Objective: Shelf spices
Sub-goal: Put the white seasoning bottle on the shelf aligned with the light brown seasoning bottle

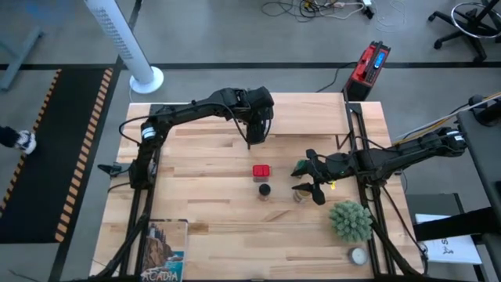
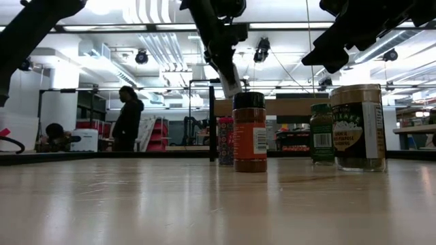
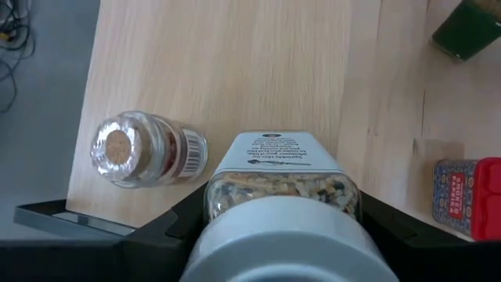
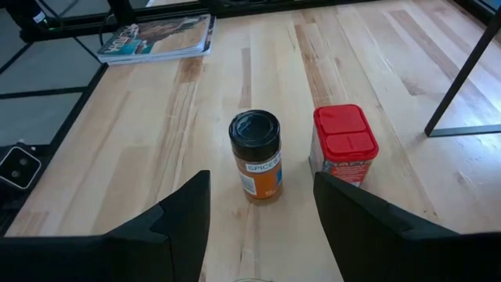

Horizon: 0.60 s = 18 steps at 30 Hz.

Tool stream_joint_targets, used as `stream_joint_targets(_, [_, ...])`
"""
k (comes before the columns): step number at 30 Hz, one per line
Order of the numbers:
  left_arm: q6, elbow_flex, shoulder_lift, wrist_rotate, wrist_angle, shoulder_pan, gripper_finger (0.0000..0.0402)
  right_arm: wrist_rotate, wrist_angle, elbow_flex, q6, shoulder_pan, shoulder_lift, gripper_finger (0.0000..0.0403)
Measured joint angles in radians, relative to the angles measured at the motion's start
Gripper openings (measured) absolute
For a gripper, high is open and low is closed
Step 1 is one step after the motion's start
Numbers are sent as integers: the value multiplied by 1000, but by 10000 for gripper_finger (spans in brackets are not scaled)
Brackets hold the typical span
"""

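My left gripper is shut on a white-lidded spice jar over the light-wood shelf. A clear jar with a tan top stands on the shelf beside it. My right gripper hangs open above the table. The black-lidded orange jar and the red square tin stand on the tabletop just beyond its fingers. A green-lidded jar and a bigger jar stand on the table below it. My left gripper pinches the white-lidded jar between its two fingers, on its clear sides just under the lid. The fingers come from above, pointing down, and the jar stays upright. Whether its base touches the shelf I cannot tell.
A spiky green plant and a flat white round tin sit at the near right. A magazine lies at the near left corner. The shelf's thin dark side panel stands close to the red tin.
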Motion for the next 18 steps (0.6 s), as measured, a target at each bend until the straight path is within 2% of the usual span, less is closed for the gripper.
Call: stream_joint_targets(18, [11,24,2,0,3,1,190,0,0,0,-1,0,0,204])
